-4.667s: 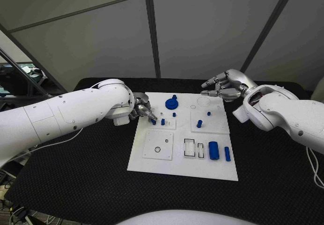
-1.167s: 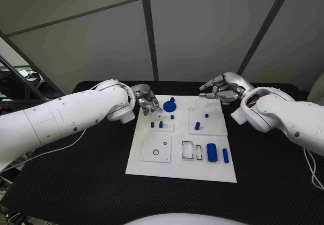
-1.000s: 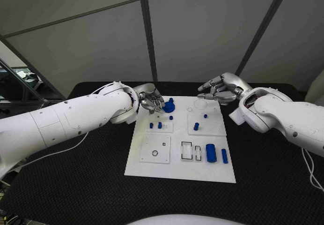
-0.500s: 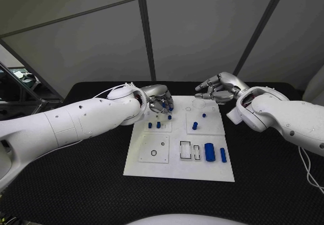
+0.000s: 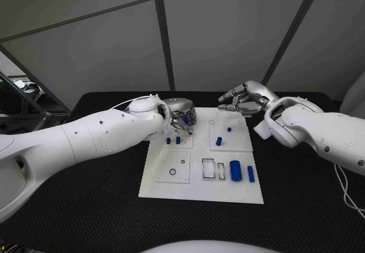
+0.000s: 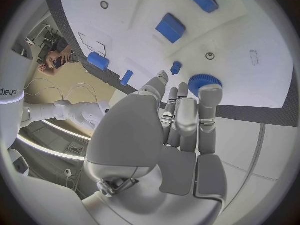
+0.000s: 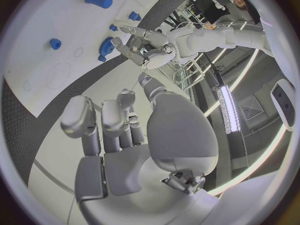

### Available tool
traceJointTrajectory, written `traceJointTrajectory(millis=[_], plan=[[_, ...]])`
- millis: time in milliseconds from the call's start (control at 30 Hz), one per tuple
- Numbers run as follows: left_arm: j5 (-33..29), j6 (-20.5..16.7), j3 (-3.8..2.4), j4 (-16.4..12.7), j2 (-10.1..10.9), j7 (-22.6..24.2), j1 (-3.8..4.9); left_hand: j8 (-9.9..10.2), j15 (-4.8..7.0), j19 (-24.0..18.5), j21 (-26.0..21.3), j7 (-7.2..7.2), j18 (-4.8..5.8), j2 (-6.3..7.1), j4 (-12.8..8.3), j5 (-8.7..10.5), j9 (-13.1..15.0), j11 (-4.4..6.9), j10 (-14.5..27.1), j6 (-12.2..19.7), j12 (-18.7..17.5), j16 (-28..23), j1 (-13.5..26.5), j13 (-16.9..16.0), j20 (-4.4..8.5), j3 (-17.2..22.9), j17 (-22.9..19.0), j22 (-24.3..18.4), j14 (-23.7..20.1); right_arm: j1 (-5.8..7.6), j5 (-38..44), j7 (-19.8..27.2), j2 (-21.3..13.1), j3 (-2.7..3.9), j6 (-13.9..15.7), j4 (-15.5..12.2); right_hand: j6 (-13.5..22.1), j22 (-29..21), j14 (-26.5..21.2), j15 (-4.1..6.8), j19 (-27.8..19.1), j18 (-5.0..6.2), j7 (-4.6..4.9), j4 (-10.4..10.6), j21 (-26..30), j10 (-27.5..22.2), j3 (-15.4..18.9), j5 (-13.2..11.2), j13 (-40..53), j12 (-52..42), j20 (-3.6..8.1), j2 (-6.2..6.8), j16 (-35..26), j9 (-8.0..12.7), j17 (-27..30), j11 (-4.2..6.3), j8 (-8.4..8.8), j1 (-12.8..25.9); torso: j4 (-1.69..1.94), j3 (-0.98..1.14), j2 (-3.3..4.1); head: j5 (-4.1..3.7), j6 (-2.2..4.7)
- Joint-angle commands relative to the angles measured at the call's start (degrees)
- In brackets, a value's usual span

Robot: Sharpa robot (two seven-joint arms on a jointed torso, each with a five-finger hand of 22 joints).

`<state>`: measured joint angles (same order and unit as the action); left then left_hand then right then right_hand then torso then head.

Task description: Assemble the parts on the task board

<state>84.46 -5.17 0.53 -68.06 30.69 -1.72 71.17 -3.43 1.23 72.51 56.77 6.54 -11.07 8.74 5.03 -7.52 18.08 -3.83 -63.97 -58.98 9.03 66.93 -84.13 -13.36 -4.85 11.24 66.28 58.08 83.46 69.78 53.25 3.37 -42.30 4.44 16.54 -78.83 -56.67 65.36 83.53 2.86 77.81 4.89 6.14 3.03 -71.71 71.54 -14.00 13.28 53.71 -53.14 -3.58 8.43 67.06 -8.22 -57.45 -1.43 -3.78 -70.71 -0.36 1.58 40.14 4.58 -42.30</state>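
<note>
Task board (image 5: 199, 190) lies flat mid-way on the black surface (image 5: 91, 184). Left robot hand (image 5: 180, 113) is over the board's far-left corner, fingertips (image 6: 209, 92) at the blue gear (image 6: 199, 81); can't tell whether it actually grips it or only touches. Right robot hand (image 5: 242, 100) hovers off the board's far-right corner, fingers curled in, holding nothing. On the board: two short blue pegs (image 5: 173, 140) standing in the small left plate, one blue peg (image 5: 219, 141) upright on the right plate with a smaller blue stud (image 5: 229, 128) beyond it, a blue cylinder (image 5: 236, 171) and a thin blue pin (image 5: 251, 173) lying beside the two rectangular slots (image 5: 213, 168).
</note>
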Motion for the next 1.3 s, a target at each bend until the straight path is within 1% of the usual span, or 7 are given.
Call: traceJointTrajectory(millis=[33,300,833,967,1000,1033,1300], plan=[[2.8,2.5,0.00,0.6,-0.4,-1.2,0.05,-0.4,0.00,0.6,1.4,0.18,3.64,-0.05,-0.5,-0.24,-0.3,-0.10,0.9,-0.4,-0.4,0.8,0.7,0.6,-0.06,0.1,0.5,1.3,0.6,0.11,0.0,0.2,0.1,0.02,-0.2,-0.1,0.3,0.0,-0.4,-0.01,-0.3,0.48,0.15,0.1,0.2,-0.5,-0.3,0.2,0.0,0.1,0.04,-0.11,-0.1,-0.1,-0.1,0.02,0.07,0.2,0.04,0.03,-0.03,-0.05,-0.17],[3.0,4.2,0.04,1.6,-1.2,-1.1,-0.14,-0.4,0.23,1.7,4.0,0.11,4.05,-0.66,-0.8,-0.66,-0.9,-0.05,1.0,-0.5,-0.3,2.6,0.4,1.5,0.08,0.6,1.7,3.9,1.4,0.11,0.0,0.2,0.2,0.02,-0.3,0.0,0.3,0.0,-0.4,-0.01,-0.3,0.48,0.15,0.1,0.2,-0.5,-0.3,0.2,0.0,0.1,0.04,-0.11,-0.1,-0.1,-0.1,0.02,0.07,0.2,0.03,0.04,-0.03,-0.06,-0.29],[3.0,5.5,0.07,2.2,-1.7,-0.8,-0.45,-0.5,0.27,1.8,5.0,0.08,4.18,-1.36,-1.3,-1.46,-1.4,0.07,0.5,-0.9,0.1,3.2,0.1,2.3,0.15,1.5,1.8,4.9,1.5,0.10,0.0,0.0,0.5,0.02,-0.5,0.2,0.3,0.0,-0.4,-0.01,-0.3,0.48,0.15,0.1,0.2,-0.4,-0.3,0.2,0.0,0.1,0.04,-0.13,-0.1,-0.1,-0.1,0.02,0.07,0.2,0.07,0.03,-0.07,-0.04,-0.43],[3.0,5.7,0.08,2.3,-1.9,-0.7,-0.55,-0.7,0.23,1.9,5.8,0.06,4.31,-2.03,-1.7,-1.60,-1.6,0.21,-0.1,-1.5,0.4,3.8,-0.5,2.8,0.13,2.5,2.1,5.8,1.7,0.10,0.0,0.0,0.5,0.02,-0.5,0.3,0.3,0.1,-0.3,-0.01,-0.2,0.47,0.16,0.1,0.1,-0.4,-0.4,0.2,0.0,0.1,0.04,-0.17,-0.1,-0.1,-0.2,0.02,0.06,0.2,0.06,0.03,-0.07,-0.07,-0.45],[3.0,5.7,0.08,2.4,-2.0,-0.6,-0.62,-0.7,0.27,2.0,6.3,0.08,4.39,-2.60,-2.2,-0.12,-1.8,0.23,-0.5,-1.8,0.6,4.1,-1.2,3.1,0.09,3.5,2.3,6.2,1.7,0.10,0.0,0.0,0.5,0.02,-0.5,0.3,0.3,0.1,-0.3,-0.01,-0.2,0.47,0.16,0.1,0.1,-0.4,-0.4,0.2,0.0,0.1,0.04,-0.17,-0.1,-0.1,-0.2,0.02,0.06,0.2,0.06,0.03,-0.06,-0.09,-0.46],[3.0,5.7,0.08,2.4,-2.1,-0.5,-0.65,-0.7,0.24,2.0,6.4,0.08,4.39,-2.75,-2.4,0.26,-1.9,0.26,-0.6,-1.9,0.6,4.2,-1.3,3.2,0.10,3.9,2.3,6.4,1.8,0.10,0.0,0.0,0.5,0.02,-0.5,0.3,0.3,0.1,-0.3,-0.01,-0.2,0.47,0.16,0.1,0.1,-0.4,-0.4,0.2,0.0,0.1,0.04,-0.17,-0.1,-0.1,-0.2,0.02,0.06,0.2,0.06,0.03,-0.06,-0.09,-0.46],[3.0,5.7,0.11,3.0,-2.5,-0.3,-0.89,-0.5,0.21,2.2,7.7,0.17,4.58,-2.98,-3.4,0.73,-2.5,0.28,-1.1,-2.1,0.7,4.8,-1.5,4.2,0.07,6.6,2.4,7.8,1.9,0.10,0.0,0.0,0.6,0.02,-0.6,0.3,0.3,0.1,-0.3,-0.01,-0.2,0.47,0.16,0.1,0.1,-0.4,-0.4,0.2,0.0,0.1,0.04,-0.17,-0.1,-0.1,-0.2,0.02,0.06,0.2,0.10,0.02,-0.07,-0.10,-0.59]])
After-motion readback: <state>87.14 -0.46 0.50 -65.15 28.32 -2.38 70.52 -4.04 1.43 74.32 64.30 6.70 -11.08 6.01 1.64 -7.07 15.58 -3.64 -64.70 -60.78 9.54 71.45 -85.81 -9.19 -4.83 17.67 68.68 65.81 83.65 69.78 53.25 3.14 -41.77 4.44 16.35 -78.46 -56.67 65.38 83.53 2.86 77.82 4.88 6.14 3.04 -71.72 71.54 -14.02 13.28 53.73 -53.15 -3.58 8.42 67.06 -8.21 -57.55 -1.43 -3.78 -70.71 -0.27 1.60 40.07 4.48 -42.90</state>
